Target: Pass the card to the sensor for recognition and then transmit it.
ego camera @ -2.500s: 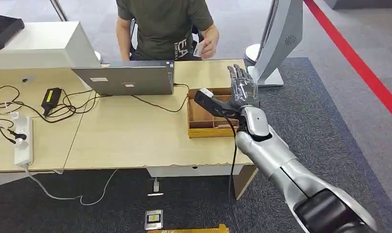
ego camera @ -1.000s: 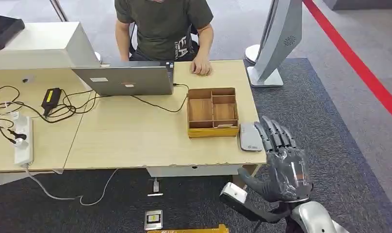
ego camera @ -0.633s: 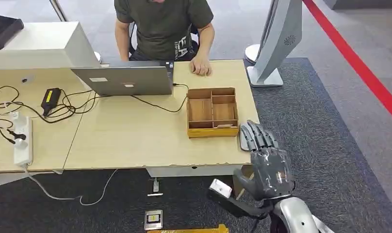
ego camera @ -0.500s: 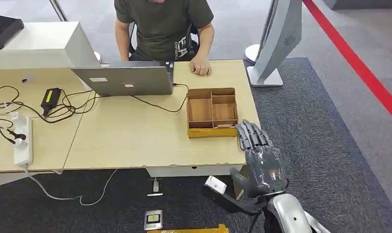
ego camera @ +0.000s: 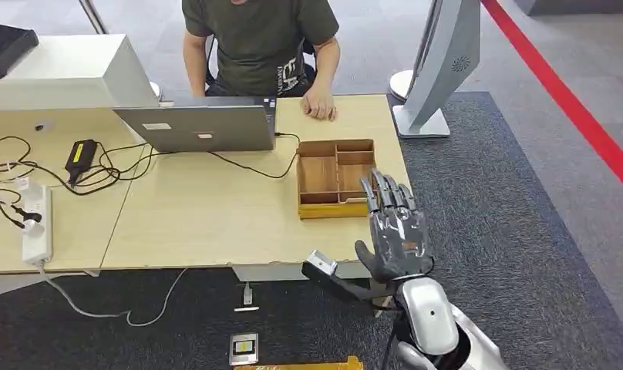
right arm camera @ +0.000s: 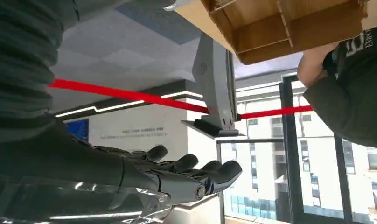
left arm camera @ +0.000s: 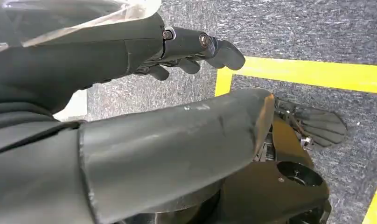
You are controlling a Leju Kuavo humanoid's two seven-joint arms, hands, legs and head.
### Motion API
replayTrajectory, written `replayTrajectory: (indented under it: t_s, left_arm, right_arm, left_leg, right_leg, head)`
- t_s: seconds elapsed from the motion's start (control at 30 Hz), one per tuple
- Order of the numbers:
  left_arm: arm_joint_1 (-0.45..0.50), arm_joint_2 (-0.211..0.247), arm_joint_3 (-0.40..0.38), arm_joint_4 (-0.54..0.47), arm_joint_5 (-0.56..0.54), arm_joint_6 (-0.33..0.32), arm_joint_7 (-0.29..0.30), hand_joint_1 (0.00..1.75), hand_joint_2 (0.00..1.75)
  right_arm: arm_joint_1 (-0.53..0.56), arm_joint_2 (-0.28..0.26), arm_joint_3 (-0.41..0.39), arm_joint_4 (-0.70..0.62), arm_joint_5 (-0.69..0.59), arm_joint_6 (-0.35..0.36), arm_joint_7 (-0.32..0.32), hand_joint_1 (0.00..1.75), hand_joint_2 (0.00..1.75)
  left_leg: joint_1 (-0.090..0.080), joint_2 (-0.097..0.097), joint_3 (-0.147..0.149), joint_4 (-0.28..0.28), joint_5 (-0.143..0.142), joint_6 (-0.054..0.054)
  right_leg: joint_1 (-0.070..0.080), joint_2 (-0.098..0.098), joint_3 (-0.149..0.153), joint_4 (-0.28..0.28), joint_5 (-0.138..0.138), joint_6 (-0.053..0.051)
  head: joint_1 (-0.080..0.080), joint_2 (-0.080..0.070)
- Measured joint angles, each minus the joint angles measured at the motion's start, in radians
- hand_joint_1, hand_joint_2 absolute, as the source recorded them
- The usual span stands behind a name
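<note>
Head view first: we see our right hand raised over the near right corner of the desk, palm away from us, fingers straight and spread, holding nothing; its fingertips overlap the near right edge of the wooden tray, though we cannot tell whether they touch it; the tray sits on the right part of the desk, divided into compartments, and we cannot make out a card in any of them; the card itself we cannot find in these pictures. A person in a dark green shirt sits at the far side of the desk, one hand resting on the desktop just beyond the tray; a grey laptop stands open to the left of the tray, with black cables and a white power strip further left; a grey upright stand rises off the desk's far right corner, and a red strap runs in the air above the carpet on the right. From the left wrist we see our left hand hanging over grey carpet and a yellow floor line, its fingers loosely apart with nothing between them.
</note>
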Motion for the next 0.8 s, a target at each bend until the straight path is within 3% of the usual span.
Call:
replayTrajectory:
  t_s: [0.33,0.8]
  left_arm:
    - [-0.001,0.004,-0.008,0.0,-0.019,-0.018,-0.018,0.0,0.0]
    - [-0.001,0.009,-0.013,0.0,-0.023,-0.023,-0.014,0.0,0.0]
  right_arm:
    - [-0.141,0.061,-0.023,0.275,0.077,-0.018,-0.045,0.0,1.75]
    - [-0.217,0.11,-0.033,0.479,0.049,-0.023,-0.073,0.0,1.75]
  left_leg:
    - [0.0,0.0,0.0,0.0,0.001,0.0]
    - [0.0,0.0,0.0,0.0,0.001,0.0]
  right_leg:
    - [0.0,0.0,0.0,0.0,0.001,0.0]
    - [0.0,0.0,0.0,0.0,0.0,0.0]
  head:
    - [0.0,0.0]
    - [0.0,0.0]
